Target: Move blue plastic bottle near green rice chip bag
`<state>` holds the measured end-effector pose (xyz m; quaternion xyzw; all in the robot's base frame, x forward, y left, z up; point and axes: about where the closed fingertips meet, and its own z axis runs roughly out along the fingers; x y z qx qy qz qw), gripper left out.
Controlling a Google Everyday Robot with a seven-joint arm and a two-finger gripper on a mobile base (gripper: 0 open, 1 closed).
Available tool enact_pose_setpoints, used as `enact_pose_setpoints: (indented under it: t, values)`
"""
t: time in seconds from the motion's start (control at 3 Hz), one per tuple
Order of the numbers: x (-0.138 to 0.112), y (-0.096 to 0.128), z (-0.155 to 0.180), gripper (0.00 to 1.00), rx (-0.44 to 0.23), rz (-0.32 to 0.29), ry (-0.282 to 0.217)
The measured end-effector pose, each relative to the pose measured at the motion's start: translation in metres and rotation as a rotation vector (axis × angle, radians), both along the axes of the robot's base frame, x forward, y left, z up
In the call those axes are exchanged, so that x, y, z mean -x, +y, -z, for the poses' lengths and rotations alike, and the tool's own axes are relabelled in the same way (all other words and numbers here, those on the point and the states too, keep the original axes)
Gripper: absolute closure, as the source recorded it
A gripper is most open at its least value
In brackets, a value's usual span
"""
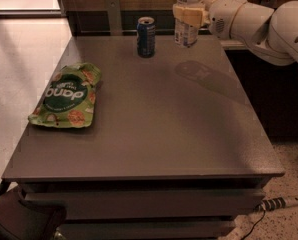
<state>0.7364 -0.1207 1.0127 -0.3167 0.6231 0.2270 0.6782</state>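
The blue plastic bottle (187, 31), clear with a pale label, hangs upright in the air above the table's far right part; its cap is cut off by the top edge. My gripper (189, 14) is shut on the bottle, its cream fingers (181, 15) wrapped around the bottle's middle, with the white arm reaching in from the right. The green rice chip bag (67, 95) lies flat near the table's left edge, far from the bottle.
A dark blue metal can (146, 36) stands upright at the back of the grey table (154, 134), just left of the bottle. A wooden wall runs behind. A power strip (276, 202) lies on the floor at the lower right.
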Motion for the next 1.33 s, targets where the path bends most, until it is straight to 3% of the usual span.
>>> enact_pose_setpoints:
  t: [0.33, 0.67, 1.0, 1.33]
  values:
    - [0.039, 0.034, 0.025, 1.00, 0.012, -0.039, 0.013]
    - [0.061, 0.074, 0.053, 1.00, 0.031, -0.086, 0.025]
    - [0.084, 0.121, 0.067, 1.00, 0.042, -0.162, 0.028]
    - [0.105, 0.151, 0.068, 1.00, 0.026, -0.214, 0.042]
